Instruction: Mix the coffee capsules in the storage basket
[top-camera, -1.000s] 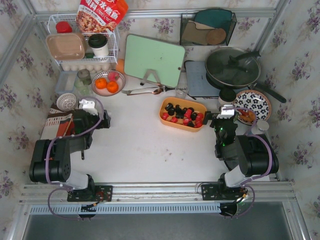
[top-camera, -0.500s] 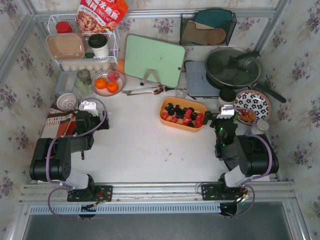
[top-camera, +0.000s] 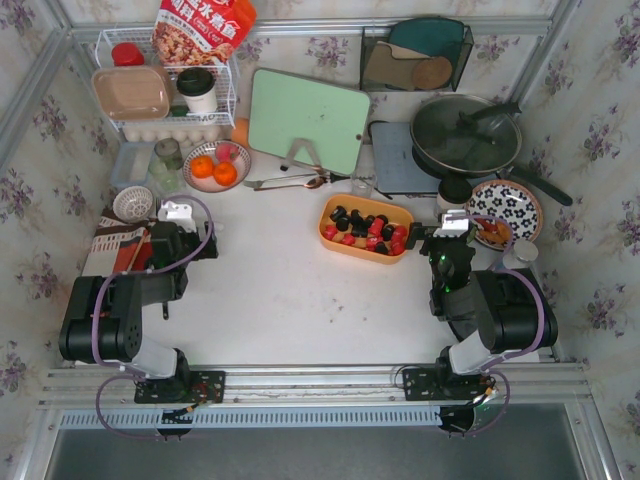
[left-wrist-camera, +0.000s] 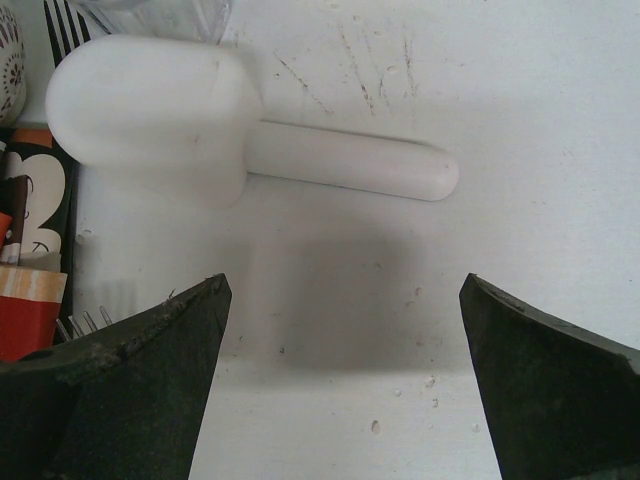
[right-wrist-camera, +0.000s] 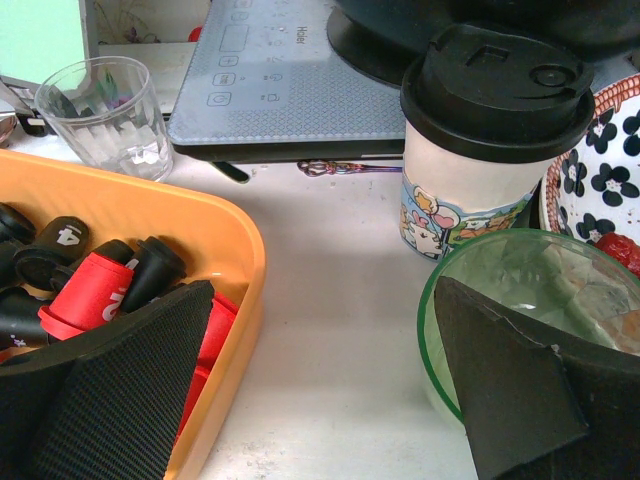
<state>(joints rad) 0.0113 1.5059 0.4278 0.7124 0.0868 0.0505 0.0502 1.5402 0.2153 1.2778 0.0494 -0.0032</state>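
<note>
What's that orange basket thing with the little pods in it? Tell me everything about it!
The shallow orange plastic rectangular basket has rounded corners and a smooth raised rim. It sits flat, slightly angled, on the white table. Small red and black coffee capsules lie jumbled inside. The right end effector is open beside its right end.

A pale green plastic cutting board (top-camera: 308, 118) stands propped at the back of the white table (top-camera: 290, 300); a lidded dark frying pan (top-camera: 465, 135) sits on a flat grey induction hob (right-wrist-camera: 290, 90); a clear drinking glass (right-wrist-camera: 105, 115) stands beside the hob; a black-lidded paper cup (right-wrist-camera: 490, 140) stands near a flowered black-and-white plate (top-camera: 515, 205); a white plastic scoop (left-wrist-camera: 200, 125) lies flat.
</note>
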